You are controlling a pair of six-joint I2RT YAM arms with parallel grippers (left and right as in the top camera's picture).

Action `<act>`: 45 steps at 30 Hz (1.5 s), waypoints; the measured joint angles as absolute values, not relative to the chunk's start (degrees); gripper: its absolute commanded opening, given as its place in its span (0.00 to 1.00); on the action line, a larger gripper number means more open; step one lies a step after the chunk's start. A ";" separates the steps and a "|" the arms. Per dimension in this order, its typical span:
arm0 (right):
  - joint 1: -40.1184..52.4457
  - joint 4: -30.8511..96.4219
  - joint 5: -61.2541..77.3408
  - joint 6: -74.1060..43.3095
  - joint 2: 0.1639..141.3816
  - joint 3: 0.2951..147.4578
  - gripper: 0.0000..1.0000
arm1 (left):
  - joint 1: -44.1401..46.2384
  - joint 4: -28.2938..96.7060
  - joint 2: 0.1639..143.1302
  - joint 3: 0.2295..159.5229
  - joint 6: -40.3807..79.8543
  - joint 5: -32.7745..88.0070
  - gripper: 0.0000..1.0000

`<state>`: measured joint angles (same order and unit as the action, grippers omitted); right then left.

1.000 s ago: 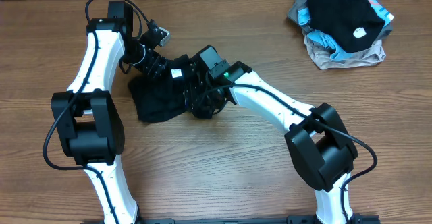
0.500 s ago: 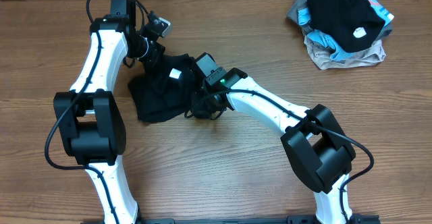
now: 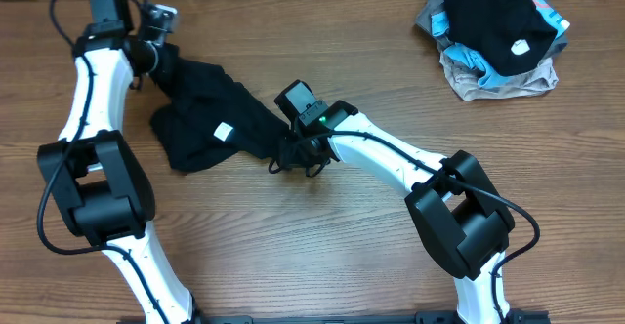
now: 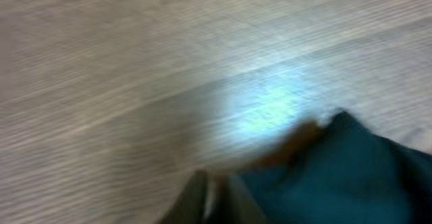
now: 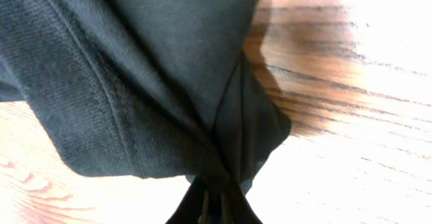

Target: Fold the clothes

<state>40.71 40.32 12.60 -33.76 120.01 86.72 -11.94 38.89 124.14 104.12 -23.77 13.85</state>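
Observation:
The black clothes (image 3: pixel 210 104) lie stretched across the table from upper left to centre, the small white label (image 3: pixel 223 132) facing up. My left gripper (image 3: pixel 156 57) holds their upper-left end, and the cloth runs straight from it. In the blurred left wrist view the fingers (image 4: pixel 214 183) stand close together beside dark fabric (image 4: pixel 358 170). My right gripper (image 3: pixel 291 154) is shut on the lower-right edge. In the right wrist view the fabric (image 5: pixel 135 62) bunches into a tight pinch at the fingertips (image 5: pixel 212 187).
A heap of other garments (image 3: pixel 498 31), black on top of grey, light blue and beige, sits at the table's far right corner. Bare wooden tabletop (image 3: pixel 322 265) spreads in front of and to the right of the arms.
Both grippers closed on the garment. The left arm then swung up and to the left, pulling the crumpled cloth out long. The right gripper stayed near the centre.

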 measured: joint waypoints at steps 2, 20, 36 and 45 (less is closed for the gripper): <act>40.69 40.42 12.60 -34.09 120.01 86.43 0.43 | -12.10 37.41 124.14 104.12 -23.73 13.47 0.56; 39.31 48.86 13.47 -27.83 118.37 92.90 0.83 | -11.99 59.22 124.14 105.78 -15.33 18.65 0.77; 21.37 61.19 13.10 -18.98 112.46 99.33 0.83 | -2.26 62.89 124.14 101.30 -8.47 22.59 0.79; 21.37 60.93 13.08 -18.17 112.46 99.33 0.84 | -2.33 62.41 123.44 99.26 -1.76 17.78 0.82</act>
